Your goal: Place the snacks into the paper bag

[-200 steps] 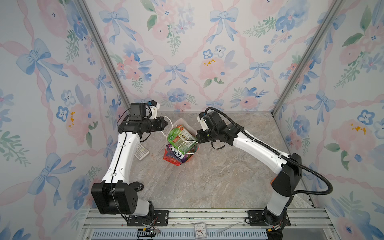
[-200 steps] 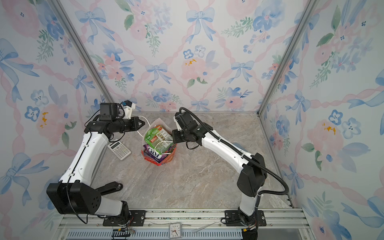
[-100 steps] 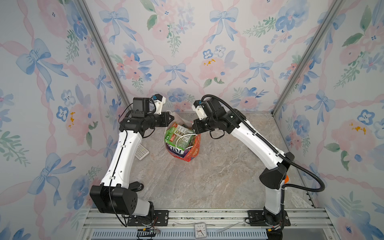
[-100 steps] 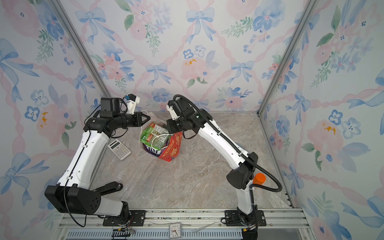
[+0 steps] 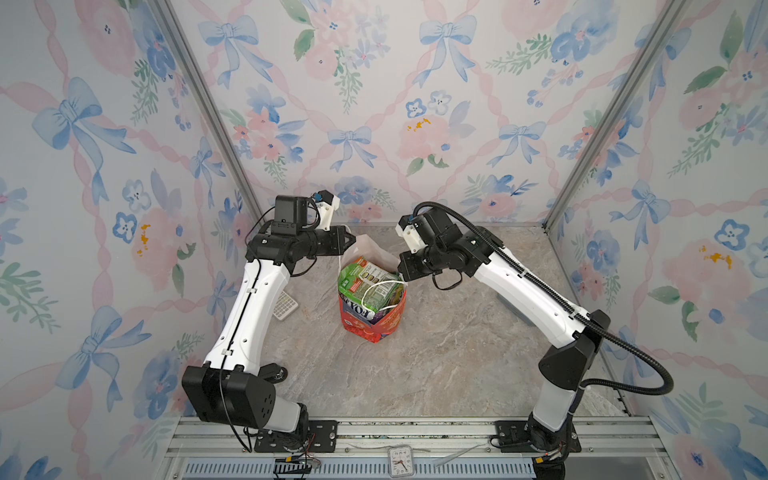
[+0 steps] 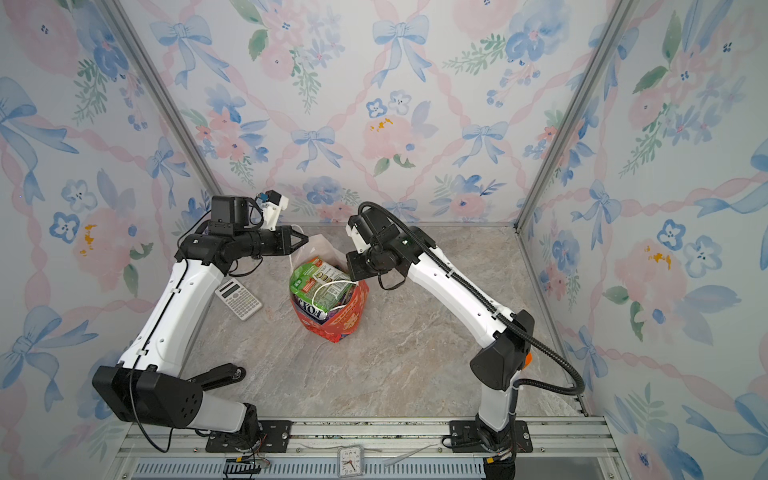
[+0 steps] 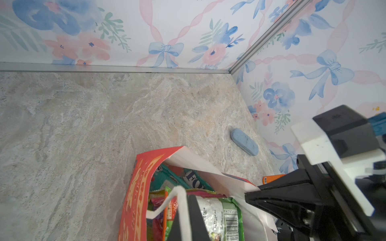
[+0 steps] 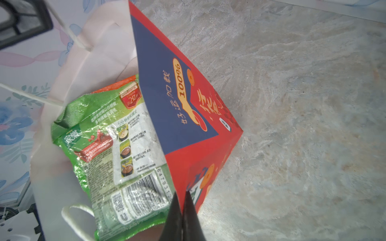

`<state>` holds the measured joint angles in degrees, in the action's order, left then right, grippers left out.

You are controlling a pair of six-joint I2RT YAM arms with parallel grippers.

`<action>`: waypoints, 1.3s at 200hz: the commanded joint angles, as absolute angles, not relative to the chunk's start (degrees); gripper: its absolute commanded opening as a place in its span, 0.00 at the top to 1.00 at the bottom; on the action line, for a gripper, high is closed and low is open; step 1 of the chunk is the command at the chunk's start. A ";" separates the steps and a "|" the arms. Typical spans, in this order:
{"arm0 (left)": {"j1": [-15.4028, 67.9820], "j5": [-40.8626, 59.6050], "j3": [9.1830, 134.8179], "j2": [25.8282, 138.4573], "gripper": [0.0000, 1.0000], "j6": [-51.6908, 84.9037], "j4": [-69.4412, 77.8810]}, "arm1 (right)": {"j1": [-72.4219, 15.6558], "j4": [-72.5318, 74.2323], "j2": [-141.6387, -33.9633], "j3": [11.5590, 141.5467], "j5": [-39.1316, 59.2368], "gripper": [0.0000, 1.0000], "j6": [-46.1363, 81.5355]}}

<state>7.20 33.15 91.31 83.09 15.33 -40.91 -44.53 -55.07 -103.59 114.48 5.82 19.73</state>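
Note:
The red paper bag (image 5: 376, 326) (image 6: 338, 326) stands upright mid-table, mouth open. Several snacks fill it: a green packet (image 5: 365, 276) (image 6: 316, 274) (image 8: 108, 135) lies on top, and a teal packet (image 7: 167, 179) lies beneath it. My left gripper (image 5: 352, 242) (image 6: 305, 240) (image 7: 190, 199) is above the bag's far-left rim, shut on its white cord handle (image 7: 181, 200). My right gripper (image 5: 401, 272) (image 6: 353, 274) (image 8: 182, 196) is shut, pinching the bag's red wall (image 8: 198, 125) at its right rim. In the left wrist view the right gripper (image 7: 249, 194) shows as a black wedge at the white inner wall.
A white calculator (image 5: 284, 305) (image 6: 238, 298) lies left of the bag under the left arm. A pale blue case (image 7: 244, 141) lies near the right wall. An orange-capped bottle (image 6: 528, 359) is behind the right arm's elbow. A small clock (image 5: 401, 461) sits on the front rail.
The bag was tilted a second ago and now stands upright. Both arms swung towards the back wall with it, then came forward again, each keeping its hold.

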 commanded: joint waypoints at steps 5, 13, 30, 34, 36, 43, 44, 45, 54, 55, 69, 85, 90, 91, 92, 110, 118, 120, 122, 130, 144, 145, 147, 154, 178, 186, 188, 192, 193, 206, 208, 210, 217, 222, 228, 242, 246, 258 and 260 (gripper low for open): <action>7.64 33.96 92.29 81.69 1.00 16.00 -39.29 | -41.73 -47.31 -98.41 111.62 8.66 1.00 21.78; 7.70 33.72 91.82 82.41 1.00 16.10 -39.28 | -40.96 -46.15 -98.57 110.15 10.03 1.00 22.55; 7.90 33.74 90.90 83.66 1.00 15.92 -39.29 | -40.25 -44.19 -98.78 107.79 10.26 1.00 23.11; 7.90 33.60 90.62 83.90 1.00 15.91 -39.22 | -40.12 -44.05 -98.91 107.51 10.20 1.00 23.12; 7.91 33.51 90.57 83.99 1.00 15.93 -39.14 | -40.09 -43.93 -99.08 107.39 10.20 1.00 23.12; 7.98 33.32 90.21 84.28 1.00 16.00 -38.86 | -39.73 -43.60 -99.36 106.95 10.27 1.00 23.23; 7.99 33.27 90.19 84.33 1.00 16.00 -38.81 | -39.68 -43.55 -99.43 106.91 10.32 1.00 23.26; 7.99 33.25 90.14 84.40 1.00 16.00 -38.79 | -39.57 -43.49 -99.50 106.85 10.35 1.00 23.28; 7.96 33.22 89.96 84.78 1.00 16.00 -38.54 | -39.02 -43.20 -100.16 106.61 10.55 1.00 23.44; 7.98 33.18 89.94 84.84 1.00 16.00 -38.48 | -38.98 -43.18 -100.18 106.61 10.59 1.00 23.46; 8.04 32.68 90.08 85.52 1.00 15.83 -38.50 | -38.04 -42.77 -101.21 106.48 10.65 1.00 23.52; 8.00 31.58 90.01 86.41 0.97 15.69 -38.50 | -37.41 -42.26 -102.35 106.69 10.67 1.00 23.40; 7.99 31.55 89.97 86.68 0.95 15.65 -38.47 | -37.25 -42.26 -102.87 106.85 10.83 1.00 23.42; 8.00 31.55 89.94 86.76 0.95 15.65 -38.49 | -37.17 -42.27 -102.99 106.86 10.86 1.00 23.40; 7.95 31.55 89.97 86.84 0.94 15.60 -38.49 | -37.13 -42.27 -103.04 106.91 10.92 1.00 23.43; 7.97 31.54 89.92 87.93 0.77 15.47 -38.50 | -36.74 -42.14 -104.53 107.56 12.03 1.00 23.70; 8.02 31.94 90.07 88.30 0.71 15.48 -38.44 | -36.74 -41.90 -104.83 107.78 12.29 0.99 23.81; 8.03 32.05 90.15 88.34 0.69 15.47 -38.48 | -36.69 -41.81 -104.89 107.76 12.30 0.99 23.77; 8.07 32.07 90.21 88.38 0.68 15.51 -38.51 | -36.77 -41.76 -104.95 107.80 12.30 0.98 23.81; 8.07 32.36 90.36 88.42 0.60 15.50 -38.50 | -36.66 -41.67 -105.10 108.11 12.30 0.97 23.83; 8.09 32.65 90.87 88.16 0.47 15.29 -38.49 | -36.65 -41.79 -105.49 108.94 12.30 0.96 23.81; 8.09 32.67 90.88 88.16 0.46 15.29 -38.49 | -36.65 -41.77 -105.52 108.96 12.26 0.96 23.77; 8.09 32.65 90.97 88.16 0.44 15.29 -38.49 | -36.65 -41.82 -105.55 109.04 12.27 0.96 23.74; 8.09 32.67 91.27 87.93 0.40 15.21 -38.50 | -36.65 -41.84 -105.62 109.41 12.30 0.95 23.77; 8.07 34.01 91.42 87.37 0.11 14.88 -38.45 | -36.65 -41.88 -105.84 110.19 12.16 0.92 23.77; 8.09 34.84 91.39 87.12 0.04 14.80 -38.25 | -36.65 -42.07 -106.04 110.55 12.02 0.91 23.81; 8.09 35.06 91.29 87.10 0.03 14.82 -38.17 | -36.61 -42.14 -106.12 110.70 12.03 0.91 23.77; 8.01 35.39 91.23 87.02 0.02 14.77 -38.00 | -36.57 -42.23 -106.11 110.78 12.04 0.92 23.68; 8.05 35.49 91.23 87.02 0.02 14.77 -37.94 | -36.57 -42.25 -106.10 110.81 12.04 0.92 23.70; 8.09 36.52 91.05 86.68 0.02 14.68 -37.46 | -36.56 -42.62 -105.95 111.22 12.04 0.96 23.52; 8.13 36.62 90.99 86.67 0.02 14.68 -37.40 | -36.56 -42.69 -105.88 111.19 12.11 0.97 23.54; 8.05 36.66 90.99 86.60 0.02 14.68 -37.39 | -36.58 -42.71 -105.81 111.18 12.06 0.98 23.55; 8.09 36.93 91.10 86.36 0.02 14.68 -37.19 | -36.61 -42.71 -105.46 111.21 11.99 1.00 23.52; 8.09 37.17 91.13 86.31 0.02 14.68 -37.05 | -36.54 -42.67 -105.07 111.10 11.95 1.00 23.63; 8.04 37.53 91.19 86.09 0.02 14.69 -37.00 | -36.56 -42.71 -104.53 111.15 11.93 1.00 23.70; 8.08 38.03 91.34 85.42 0.02 14.95 -36.47 | -36.62 -42.63 -103.22 111.05 11.29 1.00 23.68; 8.05 38.25 91.40 85.22 0.02 15.02 -36.25 | -36.65 -42.70 -102.92 111.09 11.01 1.00 23.64; 8.09 38.81 91.49 84.60 0.02 15.28 -35.53 | -36.65 -43.44 -102.47 111.69 10.54 1.00 23.47; 8.04 38.90 91.56 84.52 0.02 15.29 -35.45 | -36.65 -43.66 -102.37 111.82 10.55 1.00 23.42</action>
